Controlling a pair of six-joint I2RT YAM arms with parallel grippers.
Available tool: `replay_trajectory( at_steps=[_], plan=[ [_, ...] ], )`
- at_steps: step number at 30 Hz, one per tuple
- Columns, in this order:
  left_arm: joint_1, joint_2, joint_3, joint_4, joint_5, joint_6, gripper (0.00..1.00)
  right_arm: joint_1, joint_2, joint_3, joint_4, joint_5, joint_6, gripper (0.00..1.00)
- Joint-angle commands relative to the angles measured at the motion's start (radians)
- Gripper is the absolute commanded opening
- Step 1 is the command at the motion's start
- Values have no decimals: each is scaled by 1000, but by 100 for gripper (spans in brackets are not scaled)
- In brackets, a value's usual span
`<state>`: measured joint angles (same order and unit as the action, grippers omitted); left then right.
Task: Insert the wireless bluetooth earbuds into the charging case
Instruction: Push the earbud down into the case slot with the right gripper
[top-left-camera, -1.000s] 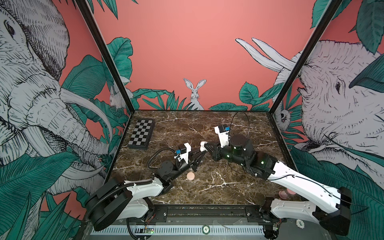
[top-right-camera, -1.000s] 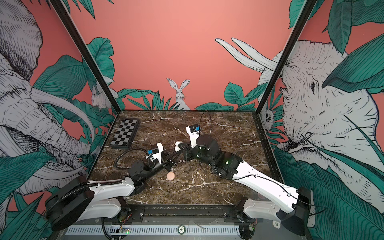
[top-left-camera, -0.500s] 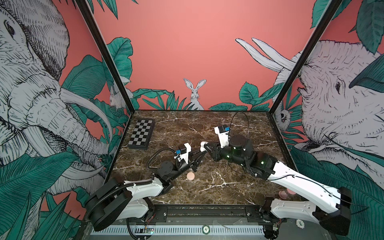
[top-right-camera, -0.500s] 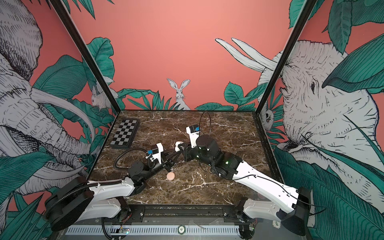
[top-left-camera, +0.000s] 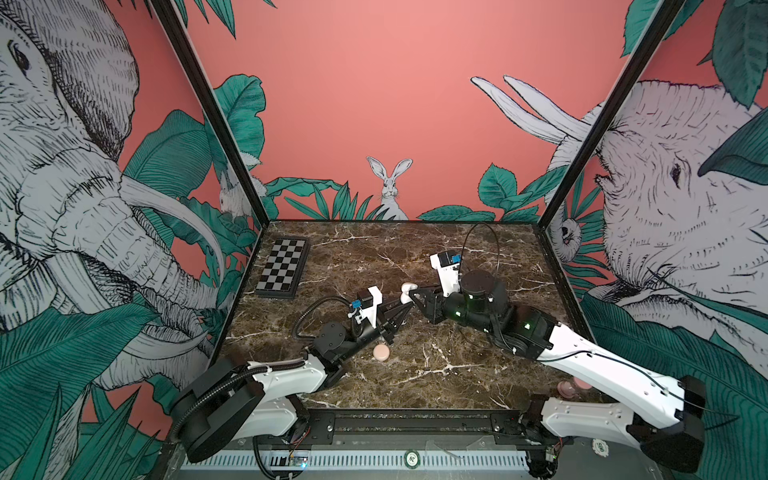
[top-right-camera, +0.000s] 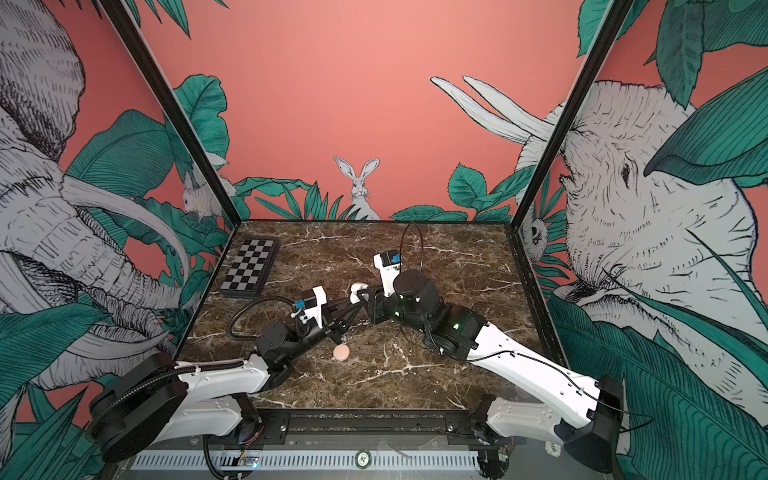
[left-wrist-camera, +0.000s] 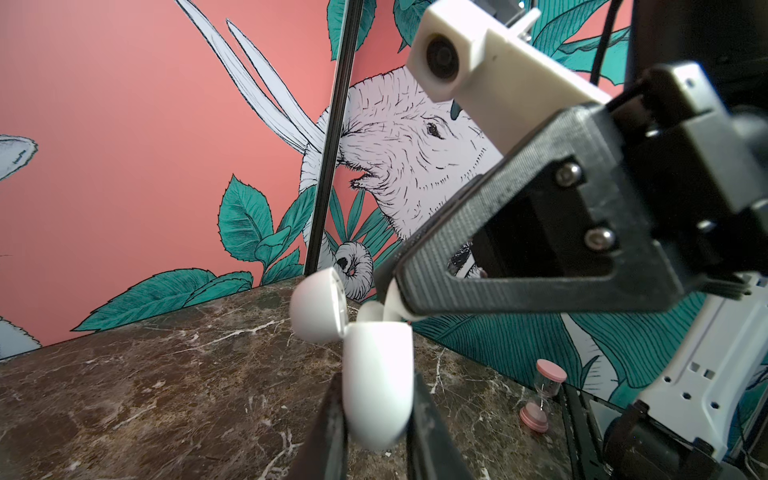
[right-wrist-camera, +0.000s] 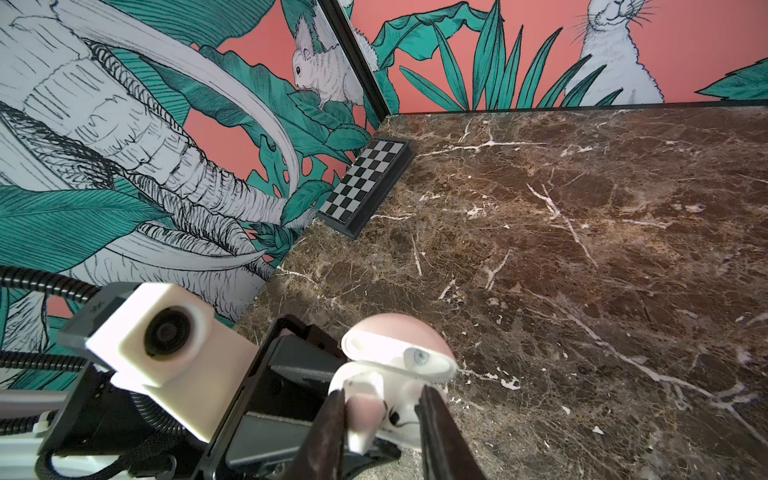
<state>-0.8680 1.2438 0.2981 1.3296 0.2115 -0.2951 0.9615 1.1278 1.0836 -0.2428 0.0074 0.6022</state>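
Left pincer (left-wrist-camera: 376, 415) clamps the open white charging case (left-wrist-camera: 374, 357) between its fingers. Right pincer (right-wrist-camera: 382, 392), only narrowly parted, straddles one earbud (right-wrist-camera: 361, 415) at the case's mouth; the bud touches one finger. How deep it sits is hidden and blurred.

You see a smooth, glossy white plastic case (left-wrist-camera: 376, 386), matt black ribbed plastic fingers (left-wrist-camera: 457, 216) with shiny metal screws (left-wrist-camera: 567, 174), and a polished brown marble table (right-wrist-camera: 582, 249).

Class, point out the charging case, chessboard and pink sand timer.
charging case (left-wrist-camera: 376, 386): left wrist view, lower body.
chessboard (top-left-camera: 283, 267): in a top view, checkered face centre.
pink sand timer (left-wrist-camera: 550, 370): left wrist view, top cap.
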Motion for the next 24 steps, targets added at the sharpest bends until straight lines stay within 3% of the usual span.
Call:
replay_trajectory(
  at_steps=[1,24],
  plan=[
    [-4,-23,4,74,15,2,0,1,-23,16,-2,17,1,31],
    [-3,-19,-1,73,0,-3,0,2,-35,32,6,-53,14,37]
  ],
)
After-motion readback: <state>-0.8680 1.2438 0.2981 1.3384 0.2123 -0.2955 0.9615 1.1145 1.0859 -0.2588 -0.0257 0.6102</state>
